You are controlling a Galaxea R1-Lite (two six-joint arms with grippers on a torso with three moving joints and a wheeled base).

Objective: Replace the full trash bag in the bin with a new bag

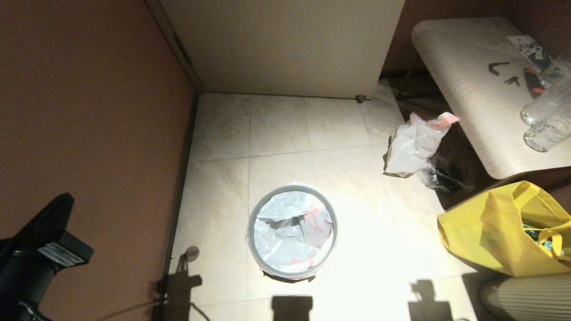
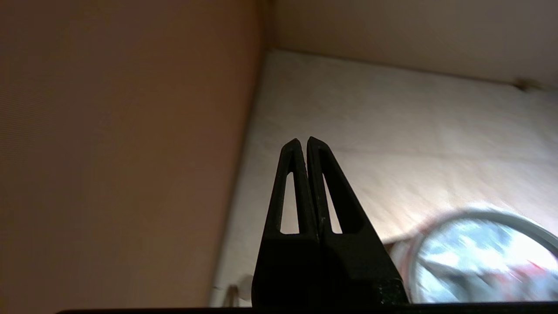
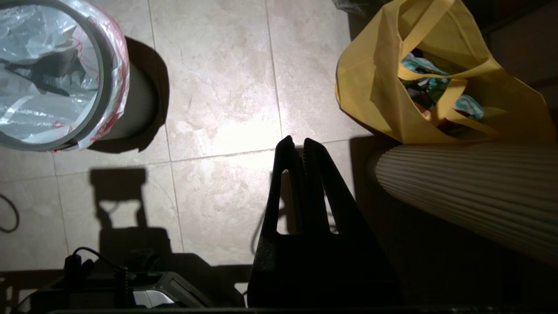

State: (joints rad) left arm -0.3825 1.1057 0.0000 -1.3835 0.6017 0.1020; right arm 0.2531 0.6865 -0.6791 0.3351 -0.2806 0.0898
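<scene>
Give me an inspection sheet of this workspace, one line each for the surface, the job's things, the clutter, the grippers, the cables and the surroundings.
Surface: pale tiled floor, brightly lit near the robot.
Job's things: small round grey bin with grey ring rim, lined with a translucent white plastic bag with red print; whitish opaque plastic bag with a pink-red top edge lies on the floor beside the table.
Clutter: yellow fabric tote, filled; small clear wrinkled bag; clear plastic bottles on the table.
Grippers: left gripper jaws shut, empty, by the wall; right gripper jaws shut, empty, above the floor.
Cables: thin dark cable on the floor.
Surroundings: reddish-brown wall, off-white door, light wood-grain table.
</scene>
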